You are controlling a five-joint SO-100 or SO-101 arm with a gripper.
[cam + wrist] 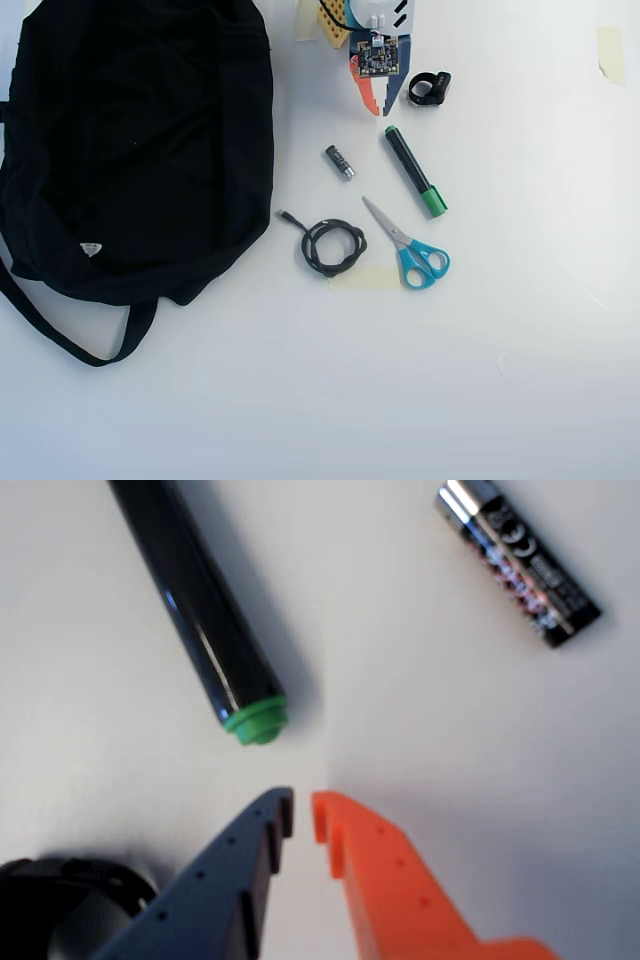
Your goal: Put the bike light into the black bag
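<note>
The bike light (428, 88), a small black chunky piece with a ring loop, lies on the white table just right of my gripper (375, 103) in the overhead view. In the wrist view the bike light (60, 905) shows only partly at the bottom left corner, beside the blue finger. My gripper (302, 812) hovers over bare table with its blue and orange tips almost touching and nothing between them. The black bag (130, 140) fills the left of the overhead view and does not show in the wrist view.
A black marker with a green end (415, 172) (200, 610) lies just ahead of the fingertips. A small battery (339, 161) (515, 560), a coiled black cable (333, 246) and blue-handled scissors (410, 245) lie further out. The bag's strap (60, 335) trails at the lower left.
</note>
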